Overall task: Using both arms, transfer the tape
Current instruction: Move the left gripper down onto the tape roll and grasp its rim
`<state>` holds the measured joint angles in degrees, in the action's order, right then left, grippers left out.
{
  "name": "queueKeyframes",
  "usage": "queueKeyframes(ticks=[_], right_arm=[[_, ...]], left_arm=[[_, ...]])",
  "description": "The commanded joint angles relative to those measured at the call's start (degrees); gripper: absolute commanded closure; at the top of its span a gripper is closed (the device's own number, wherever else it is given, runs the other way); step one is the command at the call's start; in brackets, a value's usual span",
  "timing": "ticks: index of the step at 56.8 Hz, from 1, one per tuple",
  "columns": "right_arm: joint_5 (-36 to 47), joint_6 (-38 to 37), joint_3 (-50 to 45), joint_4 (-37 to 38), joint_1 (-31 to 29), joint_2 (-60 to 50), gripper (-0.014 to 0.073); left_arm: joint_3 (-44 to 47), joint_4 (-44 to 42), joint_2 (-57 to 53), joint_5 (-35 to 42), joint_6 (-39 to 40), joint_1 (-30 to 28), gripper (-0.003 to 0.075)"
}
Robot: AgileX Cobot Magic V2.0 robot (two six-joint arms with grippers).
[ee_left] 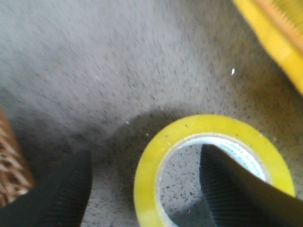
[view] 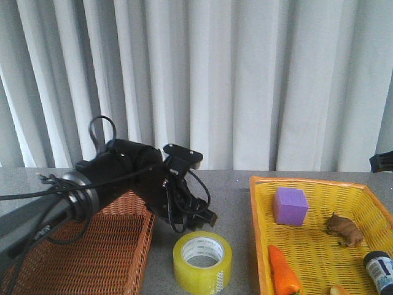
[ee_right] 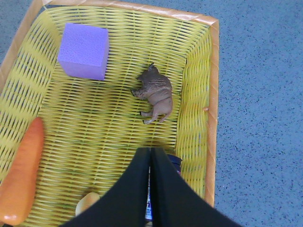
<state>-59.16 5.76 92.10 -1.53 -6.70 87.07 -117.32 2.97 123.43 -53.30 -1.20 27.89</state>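
Note:
The yellow tape roll (view: 202,261) lies flat on the grey table between the two baskets. My left gripper (view: 198,219) hangs just behind and above it. In the left wrist view the left gripper (ee_left: 147,189) is open. One finger (ee_left: 236,189) is over the roll's hole and the other finger (ee_left: 61,194) is outside it, so the tape's near wall (ee_left: 151,179) lies between them, not clamped. My right gripper (ee_right: 150,152) is shut and empty above the yellow basket (ee_right: 208,94). Only a black tip of the right arm (view: 382,161) shows in the front view.
A brown wicker basket (view: 80,258) sits under the left arm. The yellow basket (view: 319,184) holds a purple cube (view: 290,205), a toy animal (view: 344,228), a carrot (view: 284,271) and a blue-labelled bottle (view: 379,269). A curtain hangs behind the table.

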Motion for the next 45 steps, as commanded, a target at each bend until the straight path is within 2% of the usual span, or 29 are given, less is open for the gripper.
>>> queueKeyframes(ticks=[1,11,22,45], right_arm=[[2.69,0.64,1.34,-0.05,-0.38,-2.15,0.0601],[2.69,0.64,1.34,-0.05,-0.38,-2.15,0.0601],[2.65,0.64,1.34,-0.05,-0.38,-2.15,0.0601],[2.65,0.64,1.34,-0.05,-0.38,-2.15,0.0601]], left_arm=[[-2.35,-0.16,-2.31,1.85,0.66,0.78,0.0255],[-2.29,-1.56,-0.95,-0.26,3.64,0.83,0.0274],[-2.24,-2.21,0.4,-4.1,3.52,0.83,0.0318],[-2.24,-2.09,1.61,-4.75,3.52,0.83,0.0346]])
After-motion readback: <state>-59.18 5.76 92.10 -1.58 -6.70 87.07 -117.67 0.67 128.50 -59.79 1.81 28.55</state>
